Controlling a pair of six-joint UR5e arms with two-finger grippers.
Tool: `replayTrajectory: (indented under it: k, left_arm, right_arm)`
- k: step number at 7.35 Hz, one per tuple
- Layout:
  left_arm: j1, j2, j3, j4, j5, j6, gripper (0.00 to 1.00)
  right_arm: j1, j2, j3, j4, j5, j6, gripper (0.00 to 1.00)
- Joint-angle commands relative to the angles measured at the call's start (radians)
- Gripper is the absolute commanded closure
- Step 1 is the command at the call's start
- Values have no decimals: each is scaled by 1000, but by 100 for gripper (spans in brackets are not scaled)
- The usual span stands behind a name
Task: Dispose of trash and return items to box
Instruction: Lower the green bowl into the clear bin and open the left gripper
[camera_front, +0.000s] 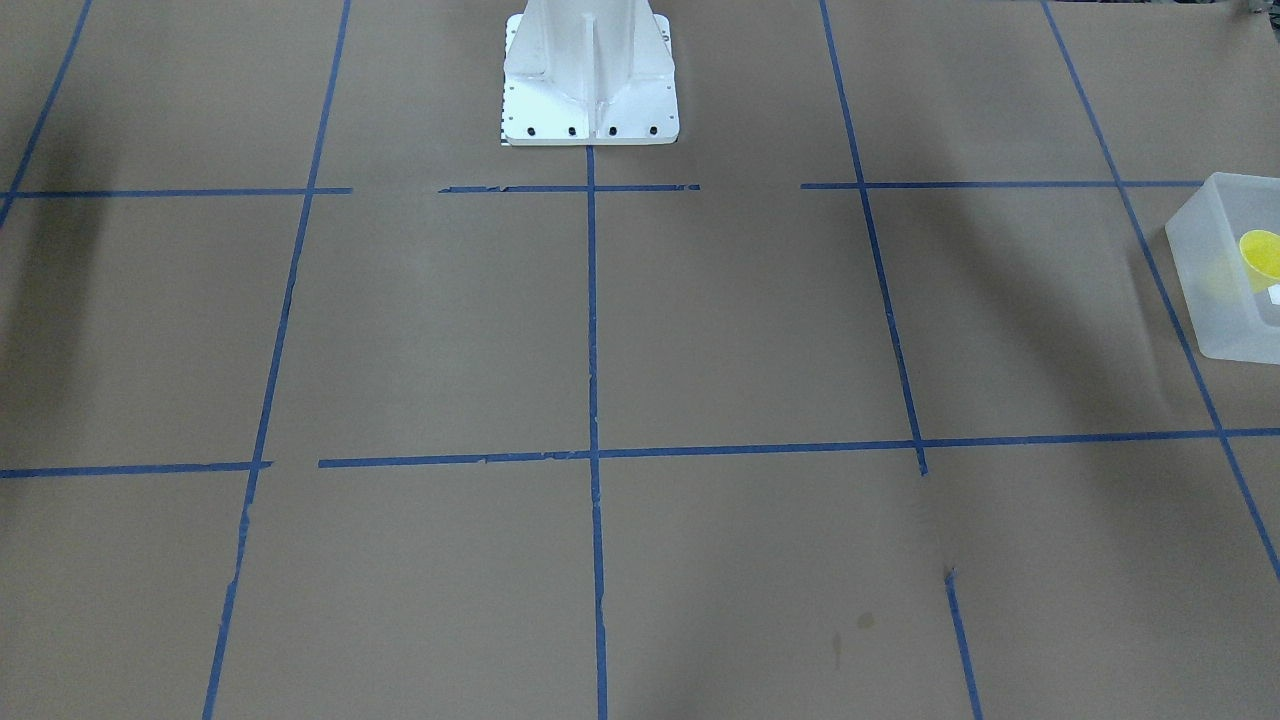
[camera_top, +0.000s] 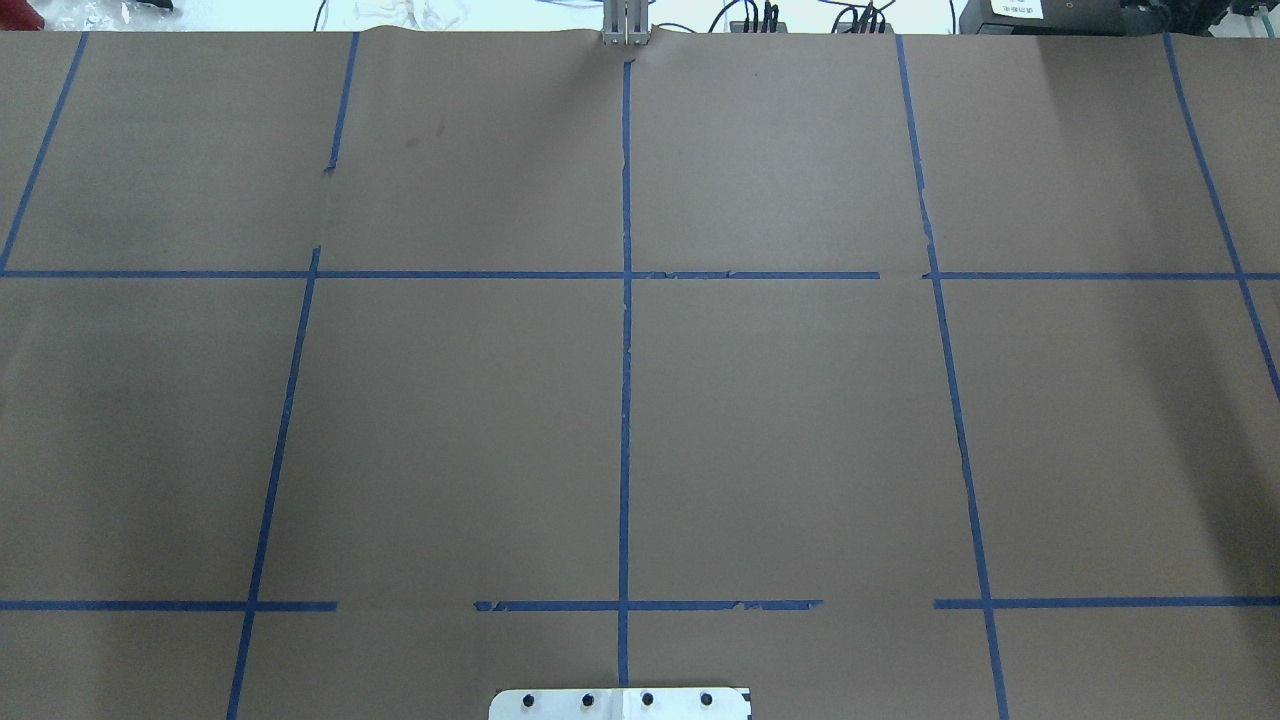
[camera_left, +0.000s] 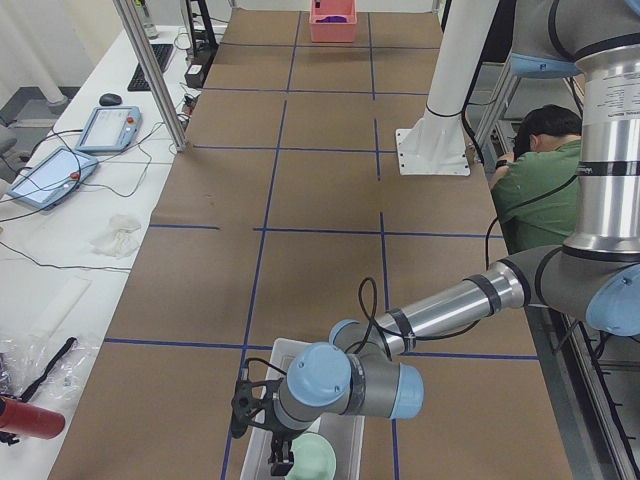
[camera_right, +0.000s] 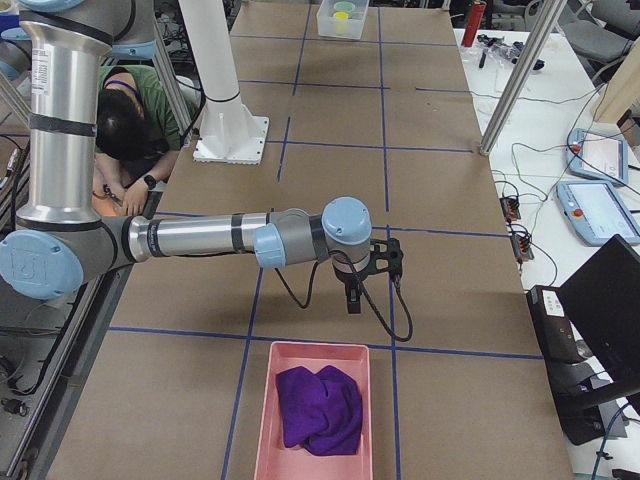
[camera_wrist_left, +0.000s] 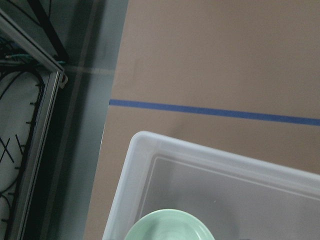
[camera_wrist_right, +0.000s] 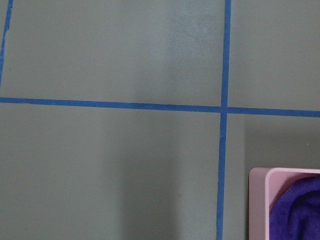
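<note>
The box (camera_front: 1230, 330), a translucent frosted-white rectangular bin, is set flat on the table, well off to the robot's left of the white pedestal (camera_front: 590, 90), with its open top turned upward. The small yellow cup (camera_front: 1262, 255) is contained in it, seen tilted rather than upright, toward the end nearer the pedestal. The pale mint-green round bowl (camera_left: 314, 460) is also contained in it, seated mouth up near a wall, at the end farther from the pedestal.
</note>
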Motion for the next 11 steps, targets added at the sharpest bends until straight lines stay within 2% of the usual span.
replayTrajectory:
  k: [1, 4, 5, 7, 9, 11]
  left_arm:
    - [21, 21, -174, -15, -7, -4, 0]
    - [53, 15, -208, -12, -10, -1, 0]
    - [146, 13, -250, 18, -6, -7, 0]
    - [190, -54, -311, 280, -7, -7, 0]
    - [225, -62, -321, 423, -6, -3, 0]
    - [222, -53, -310, 495, -10, 10, 0]
  right_arm:
    - [1, -1, -1, 0, -1, -1, 0]
    - [1, 1, -5, 0, -1, -1, 0]
    - [1, 1, -8, 0, -3, -3, 0]
    - [1, -1, -8, 0, -11, -4, 0]
    - [1, -10, -11, -2, -9, -3, 0]
    - [1, -10, -12, -8, 0, -1, 0]
